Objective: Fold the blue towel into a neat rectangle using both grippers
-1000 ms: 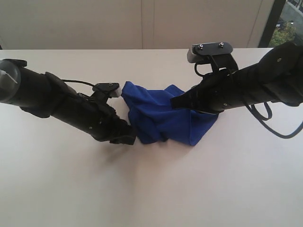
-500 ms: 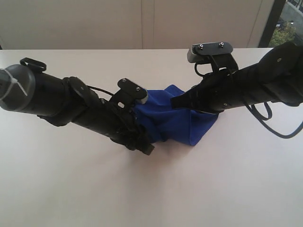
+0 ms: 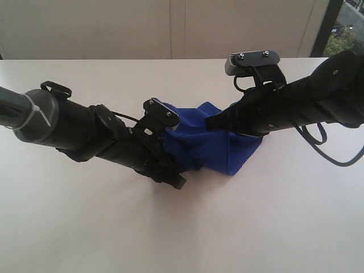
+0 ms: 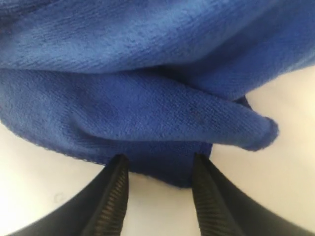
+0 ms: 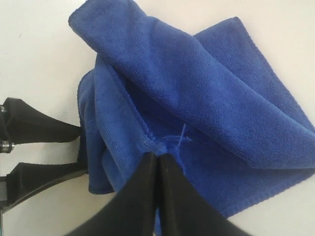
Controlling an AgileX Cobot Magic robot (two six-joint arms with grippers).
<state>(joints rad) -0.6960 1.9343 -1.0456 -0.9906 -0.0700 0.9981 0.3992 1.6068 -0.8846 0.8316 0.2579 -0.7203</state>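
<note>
The table (image 3: 182, 227) is carrying the towel (image 3: 211, 142), which is lying crumpled at the centre of the exterior frame. The right hand (image 5: 157, 158) is clenching its hem beside a loose thread (image 5: 181, 137). The left hand (image 4: 158, 161) is gaping, released, astride a fold.

Black left gripper (image 3: 172, 178) sits further right than 1 s ago, jaws now straddling the royal-blue fleecy towel's (image 3: 227, 152) edge, covering its left part.
</note>
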